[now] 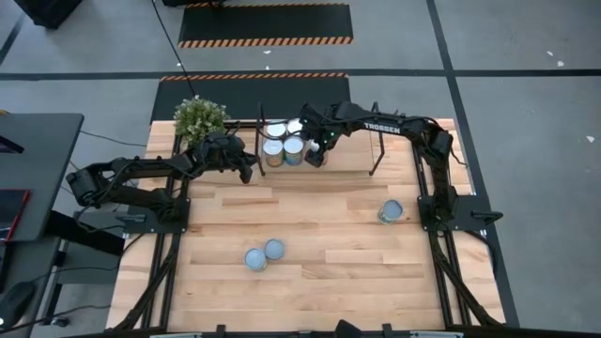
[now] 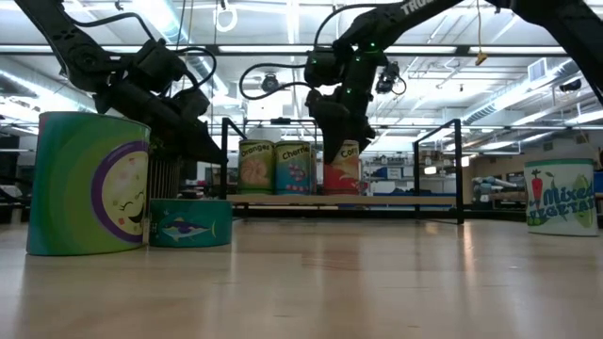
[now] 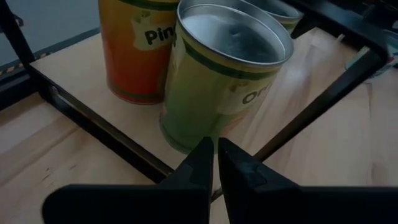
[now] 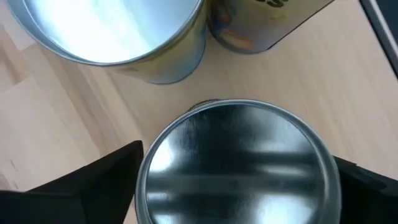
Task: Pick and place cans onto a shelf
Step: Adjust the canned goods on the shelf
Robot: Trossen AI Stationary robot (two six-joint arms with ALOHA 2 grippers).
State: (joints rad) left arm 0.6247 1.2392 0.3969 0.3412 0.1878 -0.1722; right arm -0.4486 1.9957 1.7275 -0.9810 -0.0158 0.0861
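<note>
The shelf (image 1: 343,155) stands at the table's far edge, with several cans (image 1: 274,150) upright on the left end of its board. My right gripper (image 1: 315,150) reaches down over the shelf and is open around a red-and-yellow can (image 2: 345,169). The can's silver top (image 4: 239,165) fills the right wrist view. My left gripper (image 1: 248,171) is shut and empty. It hangs just in front of the shelf's left bracket (image 3: 99,134), facing an "Oranges" can (image 3: 217,74) and touching nothing. My right gripper has the red-and-yellow can between its two open fingers (image 4: 109,180), which lie on opposite sides of the wall just below the silver rim (image 4: 144,177). The fingers come from above, pointing down. The can stands upright, its bottom at the shelf board (image 2: 345,194) beside the other cans.
Two cans (image 1: 264,254) stand close together near the table's front centre, and one (image 1: 391,211) stands toward the right. A potted plant (image 1: 199,117) stands at the far left corner. The shelf board to the right of my right gripper (image 1: 352,141) holds no cans.
</note>
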